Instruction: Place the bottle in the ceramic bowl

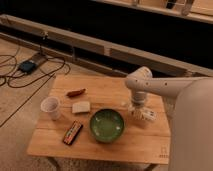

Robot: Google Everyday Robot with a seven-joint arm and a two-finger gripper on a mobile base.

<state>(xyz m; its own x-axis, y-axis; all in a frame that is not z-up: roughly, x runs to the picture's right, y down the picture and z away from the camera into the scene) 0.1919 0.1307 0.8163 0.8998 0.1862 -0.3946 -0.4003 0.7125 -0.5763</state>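
- cables [15,67]: dark cords and a small dark box on the floor at far left, well apart from the table.
- table [145,142]: low wooden top with pale planks, carrying the items listed below from the paper cup to the ceramic bowl.
- paper cup [50,107]: white, upright, near the table's left edge.
- reddish-brown item [76,92]: small and elongated, lying behind the cup toward the far side of the table; what it is cannot be told.
- pale block [81,107]: rectangular, lying flat just right of the cup and in front of the reddish-brown item.
- dark bar [73,132]: flat packet with orange print, lying at a slant near the front edge, left of the bowl.
- ceramic bowl [107,125]: round, green glazed, darker rim, upright a little right of the table's centre; only green glaze shows inside it.
- gripper [137,109]: pointing down over the table just right of the bowl's far rim, at the end of a white arm [165,85] that reaches in from the right; how far its jaws stand apart, and whether they have hold of anything, cannot be told.
- bottle [147,114]: small and white with a pale label, at the gripper's tip, near the bowl but outside it.
- robot body [192,130]: large pale grey mass filling the right edge.
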